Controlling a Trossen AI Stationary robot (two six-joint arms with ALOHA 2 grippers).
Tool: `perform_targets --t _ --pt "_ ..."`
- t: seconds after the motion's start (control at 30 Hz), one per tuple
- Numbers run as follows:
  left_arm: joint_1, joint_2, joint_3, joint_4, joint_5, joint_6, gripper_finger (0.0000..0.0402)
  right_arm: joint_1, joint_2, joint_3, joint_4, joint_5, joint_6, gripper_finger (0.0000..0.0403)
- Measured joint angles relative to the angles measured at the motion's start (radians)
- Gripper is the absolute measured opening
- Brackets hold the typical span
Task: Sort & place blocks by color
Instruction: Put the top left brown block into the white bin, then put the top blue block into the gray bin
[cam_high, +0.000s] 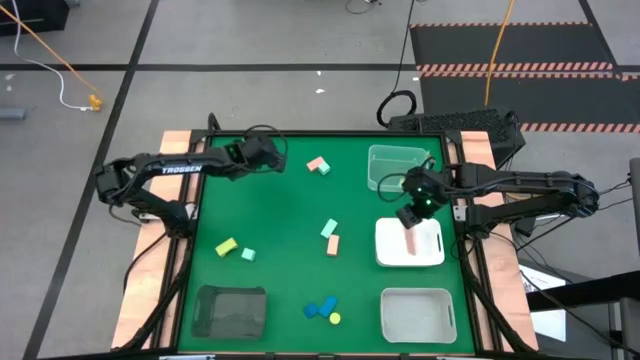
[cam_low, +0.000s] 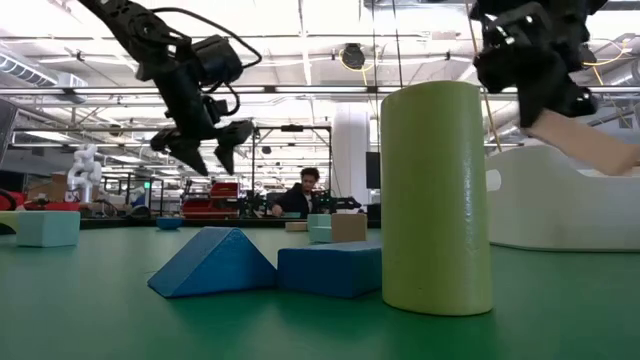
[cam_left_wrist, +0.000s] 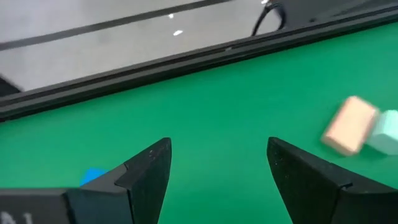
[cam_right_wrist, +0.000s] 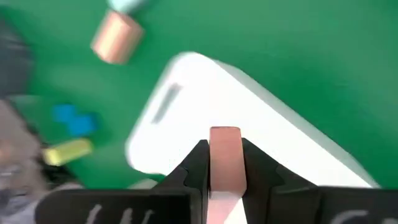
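My right gripper (cam_high: 412, 222) hovers over the middle white tray (cam_high: 432, 256) at the table's right and is shut on a salmon pink bar (cam_high: 413, 243). My left gripper (cam_high: 278, 158) is open in the air near the table's far left, beside a pink and mint pair of blocks (cam_high: 318, 165). On the green mat lie a mint block (cam_high: 330, 228) and a pink block (cam_high: 333, 244) mid-table, a yellow block (cam_high: 226, 246) and a mint block (cam_high: 248, 254) to the left, and blue pieces (cam_high: 320, 308) with a yellow cylinder (cam_high: 334, 318) near the front. My right gripper pinches the salmon pink bar (cam_right_wrist: 225, 140) between its two fingers, which lie along the bar's sides. The fingers come from above, slanting down. The bar sticks out past the fingertips (cam_low: 590, 145) over the white tray; I cannot tell whether its free end touches the tray.
A clear tray (cam_high: 398, 165) stands at the far right, another white tray (cam_high: 418, 312) at the near right, and a dark tray (cam_high: 230, 310) at the near left. A raised black rim (cam_left_wrist: 186, 59) edges the mat. A person (cam_low: 305, 195) sits in the room beyond.
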Motion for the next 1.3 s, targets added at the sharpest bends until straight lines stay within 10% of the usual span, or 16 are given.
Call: perform_targets --t 0.63,1.3 --pt "0.175 0.052 -0.006 -0.276 0.147 -0.144 0.0285 -0.003 0.000 0.000 0.002 0.056 -0.172 0.0224" --pt "0.264 0.215 -0.007 -0.217 0.141 -0.223 0.0280 -0.003 0.000 0.001 0.003 0.056 -0.173 0.0235"
